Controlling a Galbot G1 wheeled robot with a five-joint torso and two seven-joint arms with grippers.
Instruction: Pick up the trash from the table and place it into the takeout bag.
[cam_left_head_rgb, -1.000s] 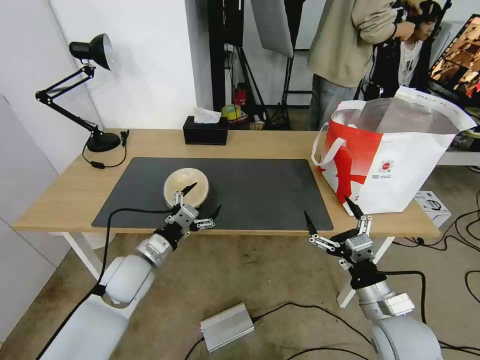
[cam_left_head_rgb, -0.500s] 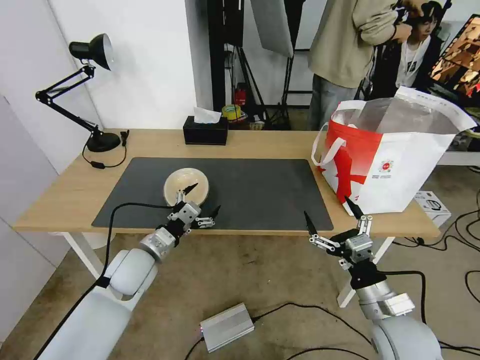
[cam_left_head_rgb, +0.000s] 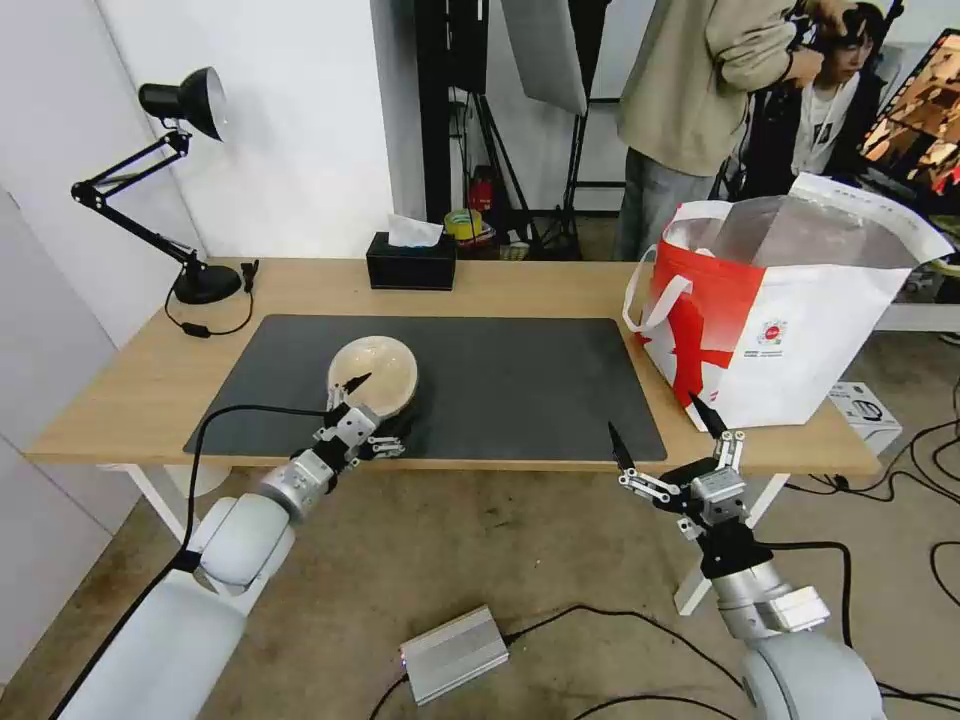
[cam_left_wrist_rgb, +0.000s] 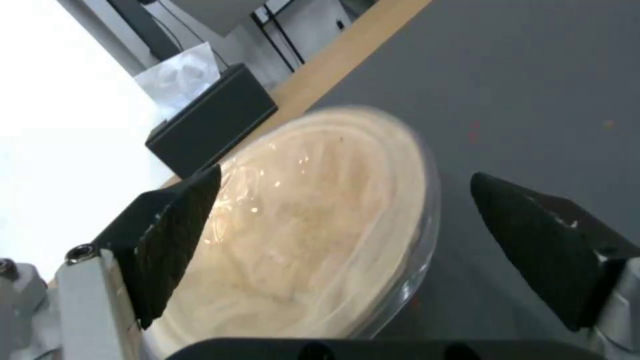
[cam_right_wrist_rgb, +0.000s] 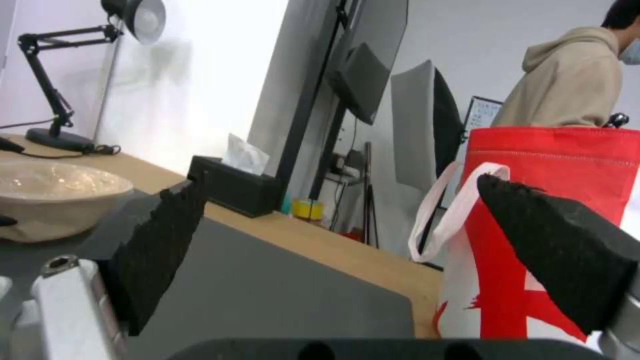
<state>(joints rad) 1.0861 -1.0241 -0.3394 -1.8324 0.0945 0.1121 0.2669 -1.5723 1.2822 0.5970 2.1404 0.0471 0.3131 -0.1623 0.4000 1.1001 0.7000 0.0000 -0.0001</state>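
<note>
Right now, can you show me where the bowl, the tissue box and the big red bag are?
beige bowl (cam_left_head_rgb: 378, 366): head view, its domed side.
black tissue box (cam_left_head_rgb: 410, 268): head view, front face.
takeout bag (cam_left_head_rgb: 710, 310): head view, red side panel.

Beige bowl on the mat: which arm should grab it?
Left. The left gripper is open right at the beige bowl, one finger over its rim. The right gripper, also open, hangs off the table's front edge near the takeout bag, well away.
</note>
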